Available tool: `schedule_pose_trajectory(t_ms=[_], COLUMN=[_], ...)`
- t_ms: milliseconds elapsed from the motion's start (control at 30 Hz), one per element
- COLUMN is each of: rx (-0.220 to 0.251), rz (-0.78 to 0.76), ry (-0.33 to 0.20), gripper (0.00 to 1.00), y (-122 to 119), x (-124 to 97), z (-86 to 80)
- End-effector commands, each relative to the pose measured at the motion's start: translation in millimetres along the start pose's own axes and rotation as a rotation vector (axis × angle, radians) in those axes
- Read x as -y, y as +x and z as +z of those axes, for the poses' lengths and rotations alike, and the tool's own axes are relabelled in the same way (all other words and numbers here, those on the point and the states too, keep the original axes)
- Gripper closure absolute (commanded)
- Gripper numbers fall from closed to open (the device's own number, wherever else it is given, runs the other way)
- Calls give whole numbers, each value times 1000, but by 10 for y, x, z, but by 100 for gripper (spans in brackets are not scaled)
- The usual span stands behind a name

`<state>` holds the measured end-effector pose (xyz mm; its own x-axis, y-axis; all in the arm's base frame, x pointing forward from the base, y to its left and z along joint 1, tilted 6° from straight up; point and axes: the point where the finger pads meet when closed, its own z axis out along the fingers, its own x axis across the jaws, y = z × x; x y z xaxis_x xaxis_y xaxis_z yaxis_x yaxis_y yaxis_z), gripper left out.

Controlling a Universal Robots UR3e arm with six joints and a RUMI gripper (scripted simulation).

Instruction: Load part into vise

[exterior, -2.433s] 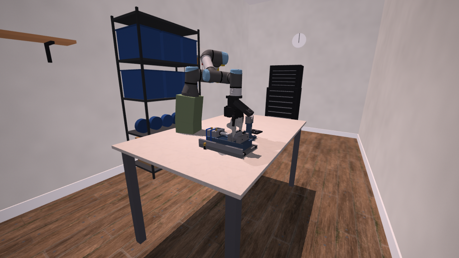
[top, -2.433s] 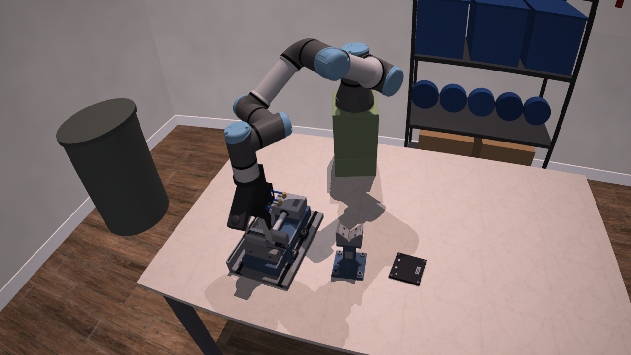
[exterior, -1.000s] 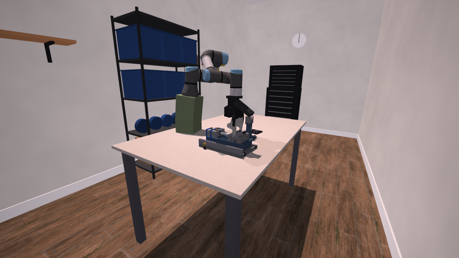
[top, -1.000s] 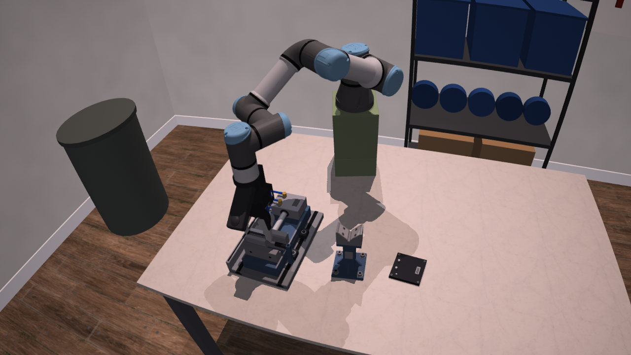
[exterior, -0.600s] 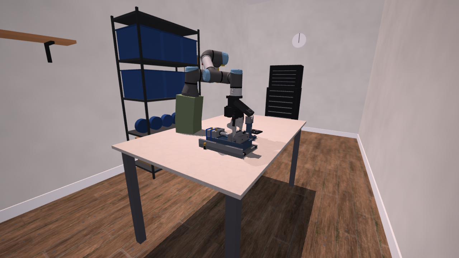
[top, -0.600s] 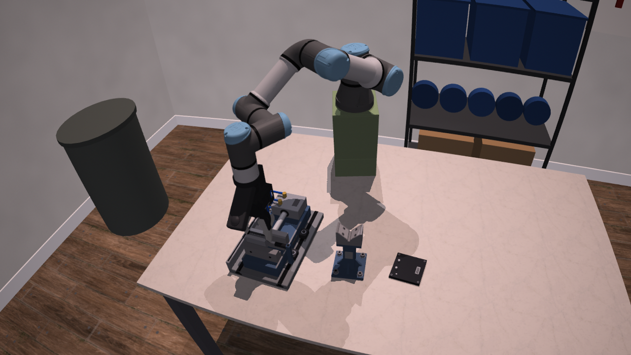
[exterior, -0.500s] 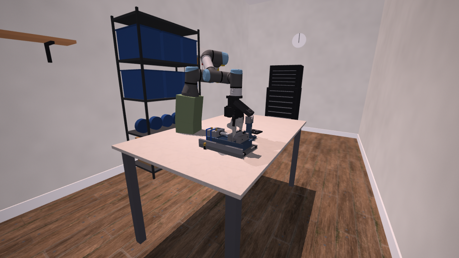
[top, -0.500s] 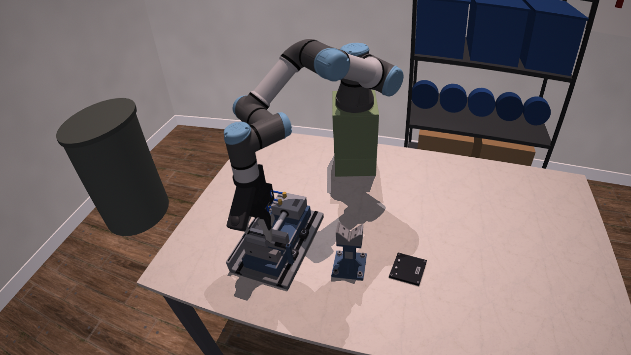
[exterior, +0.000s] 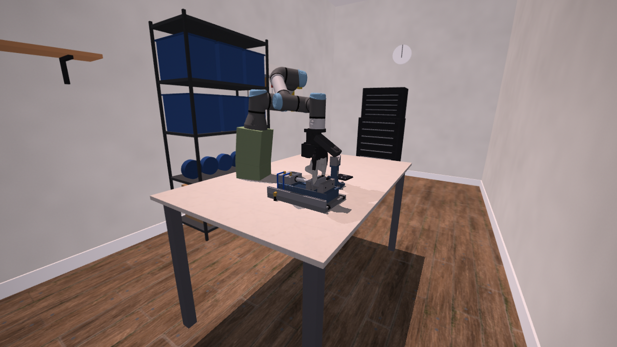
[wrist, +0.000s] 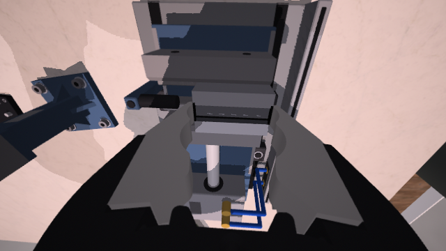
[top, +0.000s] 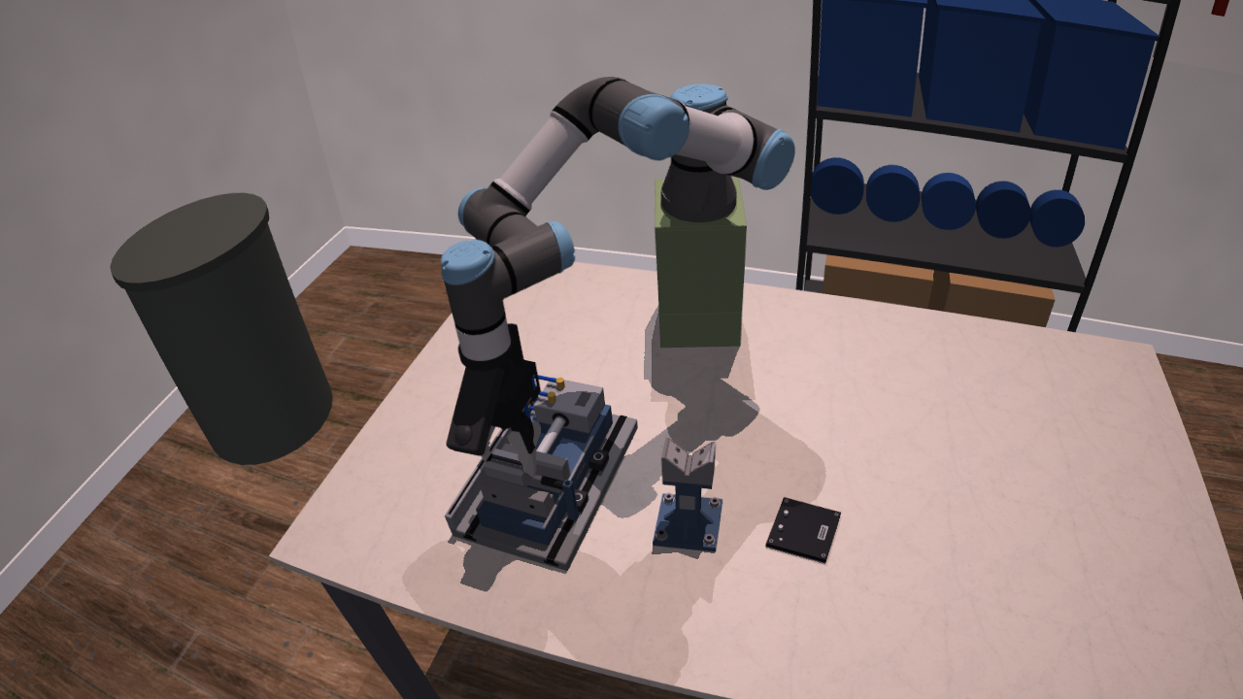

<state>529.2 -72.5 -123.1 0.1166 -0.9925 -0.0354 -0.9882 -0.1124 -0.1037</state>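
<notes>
With my gripper [top: 547, 474] [exterior: 318, 180] [wrist: 231, 105] partly open and closed on the ends of the part [top: 552, 465] [wrist: 233, 98], between the vise's jaws, I judge it stiff, fairly heavy, smooth enough to slip; I'd keep this end-to-end hold, clear of the slot.

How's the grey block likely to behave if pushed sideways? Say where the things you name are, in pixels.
Probably stiff: it looks like solid metal. Unlikely to roll, given the block's [top: 552, 466] [wrist: 233, 98] flat faces. May feel heavy for its size, but likely moves with the fingers [top: 525, 448] [exterior: 320, 167] gripping it.
</notes>
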Motion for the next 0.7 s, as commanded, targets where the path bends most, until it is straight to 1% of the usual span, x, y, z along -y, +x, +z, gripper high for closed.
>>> schedule_pose_trajectory(t_ms=[0,667], rx=[-2,-2], rz=[0,0], ry=[3,3], gripper=[100,100], y=[6,6], x=[12,12], z=[-9,10])
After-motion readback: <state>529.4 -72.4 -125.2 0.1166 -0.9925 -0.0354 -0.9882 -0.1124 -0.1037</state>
